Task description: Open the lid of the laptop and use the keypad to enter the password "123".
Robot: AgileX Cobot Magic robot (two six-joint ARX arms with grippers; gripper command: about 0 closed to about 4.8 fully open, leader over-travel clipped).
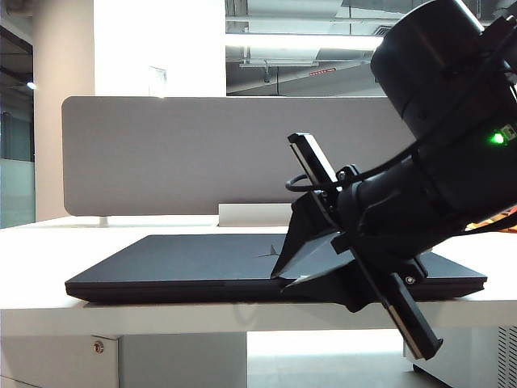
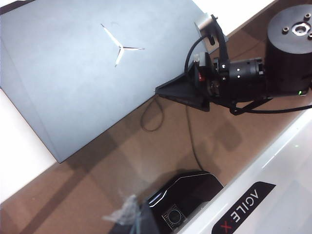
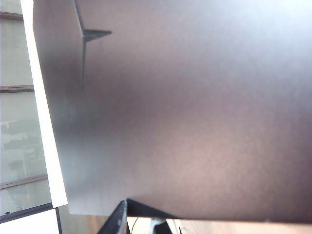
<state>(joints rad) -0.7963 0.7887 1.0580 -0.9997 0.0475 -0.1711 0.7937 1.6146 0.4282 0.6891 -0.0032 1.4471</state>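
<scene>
Laptop [image 1: 202,271] flat on white bench [image 1: 48,311], lid [image 2: 73,83] down; right end effector [image 1: 300,271] at its front edge, dark fingers [image 2: 178,90] meeting lid's rim, gap between them unreadable; left end effector outside the exterior view.

A wide grey divider [image 1: 186,153] is standing upright along the far edge of the white desk [image 1: 48,307], with a white block [image 1: 252,214] sitting at its foot. Brown flooring [image 2: 122,165] is showing below the desk's near edge.
</scene>
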